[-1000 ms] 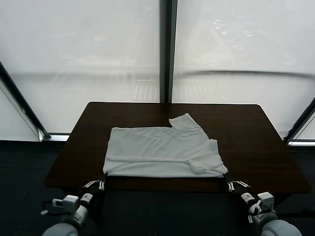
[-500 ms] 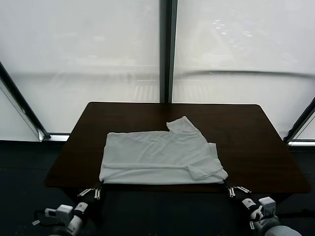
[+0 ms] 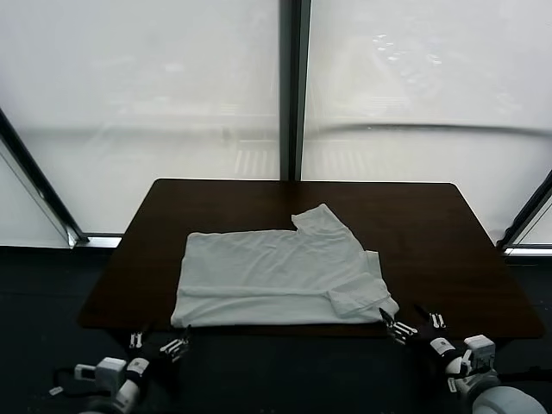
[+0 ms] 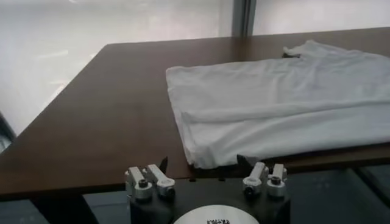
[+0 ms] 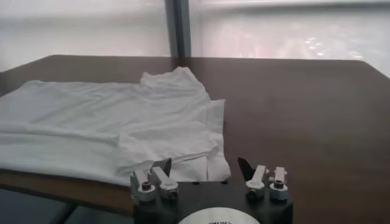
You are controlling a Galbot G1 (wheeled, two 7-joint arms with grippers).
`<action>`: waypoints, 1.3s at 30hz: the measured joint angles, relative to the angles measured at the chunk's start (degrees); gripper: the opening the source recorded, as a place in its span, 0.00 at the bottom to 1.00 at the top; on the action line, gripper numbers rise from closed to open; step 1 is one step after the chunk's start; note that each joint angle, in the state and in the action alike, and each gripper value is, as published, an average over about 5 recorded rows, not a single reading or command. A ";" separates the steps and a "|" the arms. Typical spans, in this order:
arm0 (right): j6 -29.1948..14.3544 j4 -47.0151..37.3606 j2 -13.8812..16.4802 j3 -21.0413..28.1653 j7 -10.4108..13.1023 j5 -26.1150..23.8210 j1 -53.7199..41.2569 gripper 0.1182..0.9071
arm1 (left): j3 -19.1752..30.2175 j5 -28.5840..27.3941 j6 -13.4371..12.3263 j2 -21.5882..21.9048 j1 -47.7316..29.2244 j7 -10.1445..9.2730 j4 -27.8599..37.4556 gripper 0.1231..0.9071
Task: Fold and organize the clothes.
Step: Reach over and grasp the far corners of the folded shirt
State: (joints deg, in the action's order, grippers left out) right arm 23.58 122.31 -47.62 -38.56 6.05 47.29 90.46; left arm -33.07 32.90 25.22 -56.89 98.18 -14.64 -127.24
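Counter [image 3: 483,259]: dark brown top in front of tall frosted windows; it carries only the garment.
T-shirt [image 3: 276,276]: white and wrinkled, lying folded in a broad band across the near middle of the counter, its near edge right along the counter's near edge; one sleeve pokes up at the far right, another fold sits at the near right corner. No print shows from here.
Left gripper [image 3: 159,345]: above and just beyond the counter's near edge, by the shirt's near left corner; fingers spread apart, holding nothing.
Right gripper [image 3: 414,326]: at the near edge beside the shirt's near right corner; fingers likewise spread wide, empty.
Just changed: both grippers have let go of the near hem; the cloth now lies free on the counter.
Meaning for the task: this fold looks laid down; my judgement is that further folds, likely bringing the sides in, remain.
Against the earlier frame: a second ago both grippers were pinched on the two near corners; the shirt has since slid slightly nearer and to the left, and the right gripper sits higher.
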 joint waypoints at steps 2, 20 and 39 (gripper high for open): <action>1.29 -1.51 1.03 1.09 0.42 1.42 -4.36 1.00 | -0.71 4.06 2.18 1.04 -2.28 -2.60 -0.70 1.00; 7.97 -32.57 -6.07 27.98 0.30 1.58 -51.12 1.00 | 12.17 30.72 9.18 6.63 -42.18 -6.68 21.70 1.00; 7.67 -53.56 -17.83 34.19 -4.79 -3.72 -63.05 1.00 | 20.21 29.51 11.34 2.94 -57.71 3.14 43.83 1.00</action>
State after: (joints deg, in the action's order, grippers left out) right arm 31.25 68.75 -65.45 -4.37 1.25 43.58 27.40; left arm -12.85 62.42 36.56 -53.95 40.47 -11.50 -83.41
